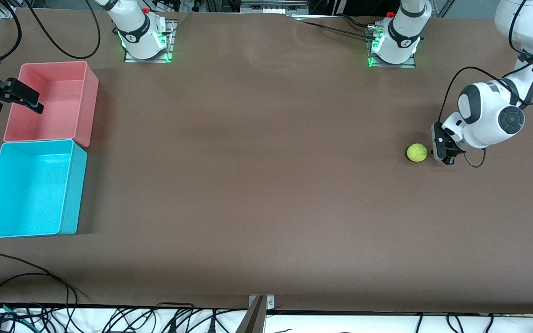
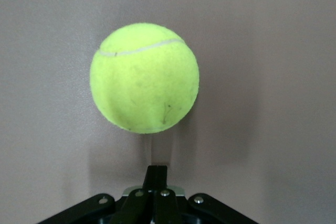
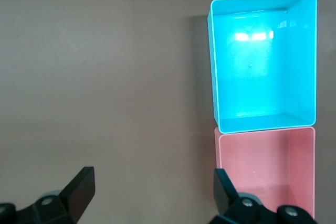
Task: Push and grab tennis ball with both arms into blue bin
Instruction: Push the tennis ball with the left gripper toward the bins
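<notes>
Front view — brown table [image 1: 266, 185], cables [image 1: 26, 282]

A fuzzy yellow-green tennis ball [image 2: 144, 77] is sitting on the plain brown bench [image 2: 273, 77], its pale curved seam line running across the upper part of its surface and a few small dark marks showing lower down. The ball's soft shadow is falling on the bench away from the front camera. The left arm's black gripper [image 2: 155, 174] is pointing at the ball from just beside it, its slim fingers [image 2: 156, 172] closed together into a single narrow tip, a small gap separating that tip from the ball.
</notes>
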Robot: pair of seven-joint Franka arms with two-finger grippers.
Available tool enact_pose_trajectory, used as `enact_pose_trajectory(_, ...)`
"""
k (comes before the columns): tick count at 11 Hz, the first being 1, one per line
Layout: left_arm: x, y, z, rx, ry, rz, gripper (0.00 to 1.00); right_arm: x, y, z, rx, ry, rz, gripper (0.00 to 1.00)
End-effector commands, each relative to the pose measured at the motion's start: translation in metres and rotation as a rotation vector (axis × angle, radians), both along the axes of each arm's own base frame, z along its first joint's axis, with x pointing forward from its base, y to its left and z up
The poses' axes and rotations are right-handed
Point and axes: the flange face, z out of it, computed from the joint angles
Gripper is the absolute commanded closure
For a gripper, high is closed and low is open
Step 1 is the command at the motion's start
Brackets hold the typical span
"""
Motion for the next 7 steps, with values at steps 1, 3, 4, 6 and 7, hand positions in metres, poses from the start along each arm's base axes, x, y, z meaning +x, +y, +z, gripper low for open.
enact_pose_trajectory(1,0.001,-0.006,-0.007,-0.021,0.001,0.012,1.0,0.0,0.0,0.005,0.02,0.005,0.014,0.0)
enact_pose_trajectory(3,0.005,-0.042,-0.014,-0.079,0.006,0.047,1.0,0.0,0.0,0.005,0.02,0.006,0.014,0.0)
enact_pose_trajectory(4,0.011,-0.075,-0.014,-0.103,0.007,0.103,1.0,0.0,-0.001,0.005,0.02,0.008,0.012,0.0)
enact_pose_trajectory(6,0.02,-0.168,-0.004,-0.093,0.012,0.262,1.0,0.0,-0.001,0.005,0.02,0.006,0.012,0.0)
enact_pose_trajectory(7,0.022,-0.186,-0.001,-0.075,0.006,0.28,1.0,0.0,-0.001,0.005,0.02,0.008,0.012,0.0)
